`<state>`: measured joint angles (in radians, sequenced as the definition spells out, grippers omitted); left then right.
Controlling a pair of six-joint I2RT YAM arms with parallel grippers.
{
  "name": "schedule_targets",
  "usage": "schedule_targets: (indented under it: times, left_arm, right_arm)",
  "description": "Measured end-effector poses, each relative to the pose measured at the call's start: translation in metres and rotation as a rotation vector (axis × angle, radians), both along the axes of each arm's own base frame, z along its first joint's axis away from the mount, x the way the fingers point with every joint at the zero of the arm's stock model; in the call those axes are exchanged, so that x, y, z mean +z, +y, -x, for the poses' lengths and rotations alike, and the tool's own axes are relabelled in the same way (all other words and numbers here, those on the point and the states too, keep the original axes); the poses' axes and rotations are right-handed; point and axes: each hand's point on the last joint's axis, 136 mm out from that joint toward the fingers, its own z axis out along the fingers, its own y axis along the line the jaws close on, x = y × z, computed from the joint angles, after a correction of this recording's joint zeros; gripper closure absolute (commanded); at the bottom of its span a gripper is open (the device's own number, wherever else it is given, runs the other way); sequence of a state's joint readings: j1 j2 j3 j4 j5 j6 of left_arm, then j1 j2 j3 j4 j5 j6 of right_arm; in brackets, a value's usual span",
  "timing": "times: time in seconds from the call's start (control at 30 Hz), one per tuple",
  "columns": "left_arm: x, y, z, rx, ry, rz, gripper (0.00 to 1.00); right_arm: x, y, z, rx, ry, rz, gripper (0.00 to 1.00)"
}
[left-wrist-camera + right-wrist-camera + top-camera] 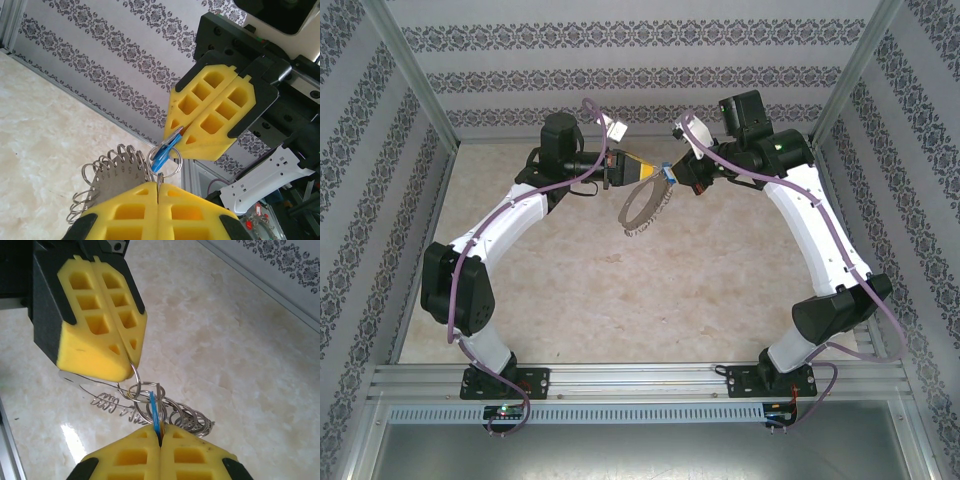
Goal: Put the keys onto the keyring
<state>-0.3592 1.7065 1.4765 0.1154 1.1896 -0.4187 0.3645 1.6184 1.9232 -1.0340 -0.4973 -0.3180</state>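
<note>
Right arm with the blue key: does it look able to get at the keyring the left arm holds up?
Probably yes. The right gripper, shut on the key, has it at a loop of the keyring, held mid-air by the left gripper; nothing stands between.

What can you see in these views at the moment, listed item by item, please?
key: one, blue head, pinched in the right gripper, at a loop of the keyring
keyring: one, silvery, wire loops on a flat band, held above the table
table: one, pale marbled, under both arms
walls: three, grey patterned paper, around the table
frame rail: one, aluminium, near edge
left arm, right arm: two, white and black
left gripper: yellow, shut on the keyring
right gripper: yellow, shut on the key
</note>
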Motion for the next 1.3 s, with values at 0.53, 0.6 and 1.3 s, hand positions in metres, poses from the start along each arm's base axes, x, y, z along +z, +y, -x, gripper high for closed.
schedule_targets:
  times: [0.53, 0.6, 1.3]
  left_arm:
    - [-0.002, -0.002, -0.001, 0.01, -0.021, -0.009, 1.0]
    - [-0.002, -0.002, -0.001, 0.01, -0.022, -0.009, 1.0]
    - [-0.006, -0.001, -0.005, 0.033, -0.012, -0.02, 1.0]
  right_arm:
    - [0.0, -0.006, 0.002, 0.001, -0.005, 0.032, 1.0]
    - [0.001, -0.007, 0.003, 0.0, -0.005, 0.032, 1.0]
    - [0.001, 0.005, -0.009, 0.011, -0.016, 0.09, 1.0]
